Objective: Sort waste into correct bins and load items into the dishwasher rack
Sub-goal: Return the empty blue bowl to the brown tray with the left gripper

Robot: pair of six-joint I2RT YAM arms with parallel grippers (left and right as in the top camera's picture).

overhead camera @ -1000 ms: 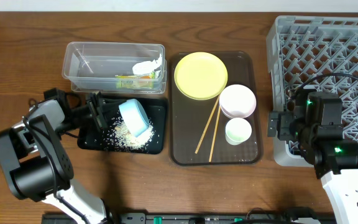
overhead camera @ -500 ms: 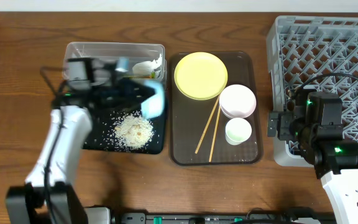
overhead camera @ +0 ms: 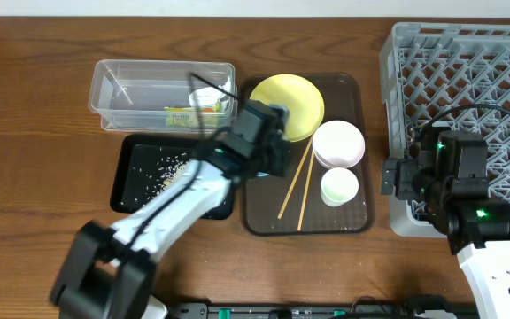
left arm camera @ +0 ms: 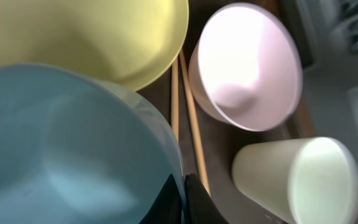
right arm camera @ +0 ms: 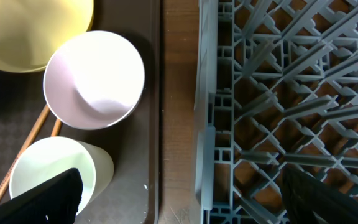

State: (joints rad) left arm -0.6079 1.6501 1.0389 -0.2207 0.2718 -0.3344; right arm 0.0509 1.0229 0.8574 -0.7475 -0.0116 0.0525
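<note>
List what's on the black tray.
Visible: loose white rice scraps scattered across the black tray. The left arm crosses over the tray's right end, so anything lying under it there cannot be seen.

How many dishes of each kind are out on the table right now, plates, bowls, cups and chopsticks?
Plates: 1, the yellow plate
Bowls: 2, the light blue bowl and the pale pink bowl
Cups: 1, the white cup
Chopsticks: 2, the wooden chopsticks lying as a pair
Total: 6
</note>
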